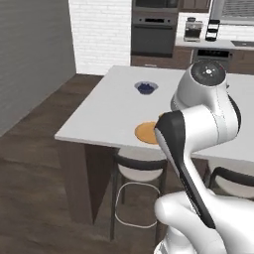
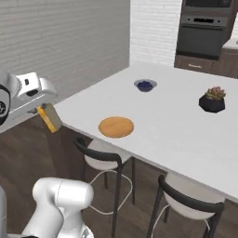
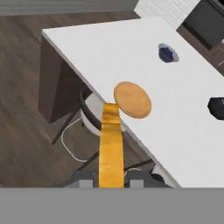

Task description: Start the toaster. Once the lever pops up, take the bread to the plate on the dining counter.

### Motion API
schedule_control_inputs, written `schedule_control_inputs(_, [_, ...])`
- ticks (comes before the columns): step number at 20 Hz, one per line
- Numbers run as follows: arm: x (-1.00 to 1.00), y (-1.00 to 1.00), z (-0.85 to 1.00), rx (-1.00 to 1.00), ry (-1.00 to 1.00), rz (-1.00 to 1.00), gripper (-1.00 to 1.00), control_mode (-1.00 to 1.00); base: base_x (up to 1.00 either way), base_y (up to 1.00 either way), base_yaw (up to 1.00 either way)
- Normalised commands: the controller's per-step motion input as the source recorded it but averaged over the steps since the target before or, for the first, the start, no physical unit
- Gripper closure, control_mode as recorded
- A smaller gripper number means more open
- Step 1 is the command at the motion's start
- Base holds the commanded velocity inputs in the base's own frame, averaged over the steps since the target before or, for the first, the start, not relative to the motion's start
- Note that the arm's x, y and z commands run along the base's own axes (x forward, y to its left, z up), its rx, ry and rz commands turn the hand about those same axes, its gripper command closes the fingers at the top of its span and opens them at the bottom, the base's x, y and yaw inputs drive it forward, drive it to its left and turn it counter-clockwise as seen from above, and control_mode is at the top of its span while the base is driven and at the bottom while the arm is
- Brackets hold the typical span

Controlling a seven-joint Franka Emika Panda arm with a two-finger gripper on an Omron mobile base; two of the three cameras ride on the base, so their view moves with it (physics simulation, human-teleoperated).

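Observation:
My gripper (image 2: 42, 109) is shut on the bread (image 2: 49, 118), a tan slice hanging from the fingers. It hovers over the floor, just off the near left edge of the dining counter (image 2: 176, 121). In the hand view the bread (image 3: 110, 144) runs edge-on from the gripper (image 3: 111, 178) up toward the plate (image 3: 132, 99). The orange plate (image 2: 116, 127) lies flat near the counter's front edge and is bare. From the left base the plate (image 1: 145, 133) is partly hidden behind my arm on the dining counter (image 1: 109, 109). The toaster and its lever are out of view.
A small blue bowl (image 2: 145, 85) sits mid-counter and a dark potted plant (image 2: 212, 100) further right. Two stools (image 2: 104, 158) are tucked under the counter's front edge below the plate. A wall oven (image 1: 154, 30) and a worktop stand far behind.

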Motion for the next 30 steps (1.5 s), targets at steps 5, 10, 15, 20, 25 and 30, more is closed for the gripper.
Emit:
schedule_control_inputs(5, [0.0,0.0,0.0,0.0,0.0,0.0,1.0,1.0,0.73,0.34,-0.39])
schedule_control_inputs(10, [0.0,0.0,0.0,0.0,0.0,0.0,1.0,1.0,0.66,0.33,-0.35])
schedule_control_inputs(15, [0.0,0.0,0.0,0.0,0.0,0.0,1.0,1.0,0.52,0.4,-0.31])
schedule_control_inputs(20, [0.0,0.0,0.0,0.0,0.0,0.0,1.0,1.0,0.13,0.09,-0.11])
schedule_control_inputs(25, [0.0,0.0,0.0,0.0,0.0,0.0,1.0,1.0,0.16,0.0,0.0])
schedule_control_inputs(30, [0.19,-0.07,-0.08,0.1,0.0,0.0,1.0,-1.0,0.24,0.0,0.0])
